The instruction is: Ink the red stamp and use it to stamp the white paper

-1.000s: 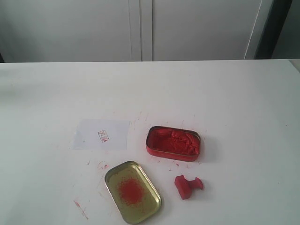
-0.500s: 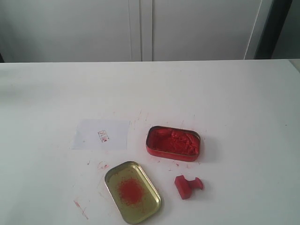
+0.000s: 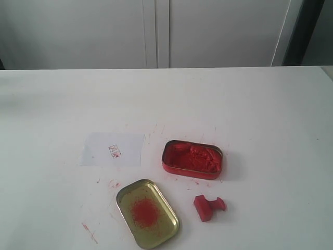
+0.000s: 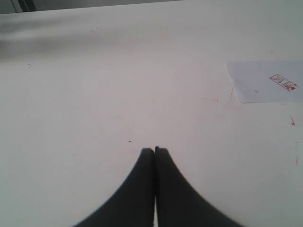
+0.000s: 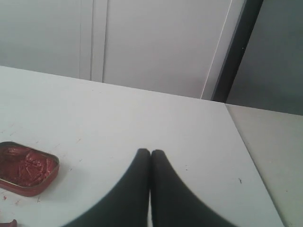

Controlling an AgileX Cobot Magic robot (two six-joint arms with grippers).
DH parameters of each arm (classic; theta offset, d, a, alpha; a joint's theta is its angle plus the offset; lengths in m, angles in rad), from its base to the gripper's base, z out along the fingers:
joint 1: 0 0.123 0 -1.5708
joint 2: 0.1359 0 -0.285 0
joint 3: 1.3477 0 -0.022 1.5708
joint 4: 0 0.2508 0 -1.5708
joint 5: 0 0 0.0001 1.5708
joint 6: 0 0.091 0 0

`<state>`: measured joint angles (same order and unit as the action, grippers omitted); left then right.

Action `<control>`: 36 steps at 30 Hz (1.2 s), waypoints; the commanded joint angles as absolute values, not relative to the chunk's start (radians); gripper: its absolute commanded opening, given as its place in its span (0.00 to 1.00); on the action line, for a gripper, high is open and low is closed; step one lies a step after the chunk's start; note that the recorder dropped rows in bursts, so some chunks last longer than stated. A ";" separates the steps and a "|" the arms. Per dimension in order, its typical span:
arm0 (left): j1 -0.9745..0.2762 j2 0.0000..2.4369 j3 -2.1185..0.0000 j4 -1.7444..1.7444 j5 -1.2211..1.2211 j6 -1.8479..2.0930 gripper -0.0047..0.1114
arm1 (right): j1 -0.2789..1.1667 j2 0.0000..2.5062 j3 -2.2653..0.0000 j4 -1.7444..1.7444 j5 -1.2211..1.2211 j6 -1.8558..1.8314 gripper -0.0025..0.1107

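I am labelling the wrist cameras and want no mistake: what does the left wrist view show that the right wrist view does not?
Only the left wrist view: the white paper, bearing a small red stamped mark, and the left gripper, jaws shut on nothing.
Only the right wrist view: the red tin of paste, lying open, the right gripper, also shut and empty, and grey cabinet doors behind the table.
Both: the white tabletop. The red stamp appears clearly in neither; the exterior view shows it.
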<state>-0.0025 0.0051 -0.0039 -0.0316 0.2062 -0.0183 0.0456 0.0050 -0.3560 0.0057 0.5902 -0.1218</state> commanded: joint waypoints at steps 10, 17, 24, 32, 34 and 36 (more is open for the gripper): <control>-0.002 0.000 0.000 -0.036 0.202 -0.019 0.04 | 0.040 0.000 -0.337 0.000 0.560 -0.122 0.02; -0.002 0.000 0.000 -0.036 0.202 -0.019 0.04 | 0.040 0.000 -0.337 0.000 0.557 -0.037 0.02; -0.002 0.000 0.000 -0.036 0.202 -0.019 0.04 | 0.040 0.000 -0.334 -0.006 0.551 -0.038 0.02; -0.002 0.000 0.000 -0.036 0.202 -0.019 0.04 | 0.040 0.000 -0.249 -0.034 0.503 -0.038 0.02; -0.002 0.000 0.000 -0.036 0.202 -0.019 0.04 | 0.040 0.000 -0.228 -0.036 0.487 -0.038 0.02; -0.002 0.000 0.000 -0.036 0.202 -0.019 0.04 | 0.040 0.000 -0.202 -0.038 0.477 -0.038 0.02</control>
<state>-0.0025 0.0051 -0.0039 -0.0316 0.2062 -0.0183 0.0456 0.0050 -0.2298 -0.0260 0.5071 -0.0434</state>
